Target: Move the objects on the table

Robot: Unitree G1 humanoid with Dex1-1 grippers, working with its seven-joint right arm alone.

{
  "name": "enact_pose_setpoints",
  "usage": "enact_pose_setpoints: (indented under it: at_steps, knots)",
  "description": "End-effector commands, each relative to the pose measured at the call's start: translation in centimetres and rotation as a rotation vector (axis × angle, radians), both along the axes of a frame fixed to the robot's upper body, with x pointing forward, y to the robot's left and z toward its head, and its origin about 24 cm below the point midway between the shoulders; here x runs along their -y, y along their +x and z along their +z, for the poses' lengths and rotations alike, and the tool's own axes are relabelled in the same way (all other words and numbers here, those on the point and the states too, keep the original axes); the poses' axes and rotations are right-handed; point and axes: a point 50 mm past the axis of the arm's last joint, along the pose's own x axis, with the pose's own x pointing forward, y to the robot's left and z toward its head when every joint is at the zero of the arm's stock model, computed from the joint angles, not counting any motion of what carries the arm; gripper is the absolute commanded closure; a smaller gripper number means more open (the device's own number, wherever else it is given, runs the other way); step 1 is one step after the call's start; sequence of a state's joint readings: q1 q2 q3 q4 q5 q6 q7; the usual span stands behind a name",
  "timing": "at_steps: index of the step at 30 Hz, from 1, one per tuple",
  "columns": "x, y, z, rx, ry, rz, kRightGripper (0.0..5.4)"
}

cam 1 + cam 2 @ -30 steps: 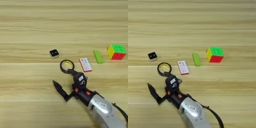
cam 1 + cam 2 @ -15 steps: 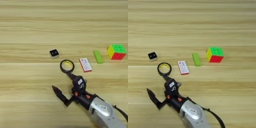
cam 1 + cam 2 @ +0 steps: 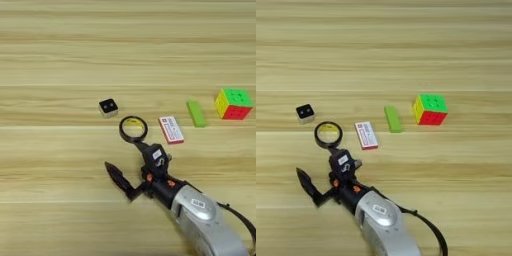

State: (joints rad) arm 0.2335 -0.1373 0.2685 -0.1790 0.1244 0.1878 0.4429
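Ring: black ring (image 3: 133,128) lies flat on the worktop (image 3: 60,55); I take it as the landmark for everything else.
Cube with black face: tiny white cube (image 3: 108,107) sits just up and to the left of the ring, apart from it.
Eraser: white-and-red eraser (image 3: 171,129) lies just to the right of the ring, not touching it.
Green bar: flat green bar (image 3: 196,113) rests further right of the ring, beyond the eraser.
Puzzle cube: multicoloured puzzle cube (image 3: 233,103) stands furthest right of the ring, near the bar.
Gripper: right gripper (image 3: 128,159) reaches in from the lower right, just below the ring.
Jaws: spread wide and gripping nothing; one finger tip meets the ring's near edge, the other points out to the lower left of it, well clear.
Likely risk: I'd say the ring is thin and flat, so a closing finger could ride over it or flick it away.
Second risk: a skidding ring could, I'd guess, knock the eraser or the tiny cube, since both sit close by.
Third risk: with one finger so far out, closing may sweep bare wood and pinch nothing.
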Motion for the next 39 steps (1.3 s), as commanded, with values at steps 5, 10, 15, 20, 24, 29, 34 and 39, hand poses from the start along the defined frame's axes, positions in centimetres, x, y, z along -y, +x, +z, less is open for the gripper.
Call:
enact_pose_setpoints:
  at_steps: [5, 10, 15, 20, 24, 29, 34, 39]
  knots:
    - [0.1, 1.8, 1.2, 0.073, 0.001, -0.015, 0.04]
    - [-0.6, 2.7, 1.0, 0.082, 0.003, 0.003, 0.04]
    - [-0.8, 4.2, 0.7, 0.087, 0.012, -0.015, 0.04]
    - [-1.3, 5.8, 0.6, 0.101, -0.01, -0.025, 0.04]
    - [-1.1, 7.3, 0.4, 0.109, -0.048, -0.044, 0.04]
    - [-1.5, 8.3, 0.4, 0.118, -0.059, -0.038, 0.04]
    - [-1.5, 8.1, 0.9, 0.143, -0.035, -0.039, 0.04]
    - [-0.6, 6.8, 3.1, 0.247, -0.022, -0.076, 0.04]
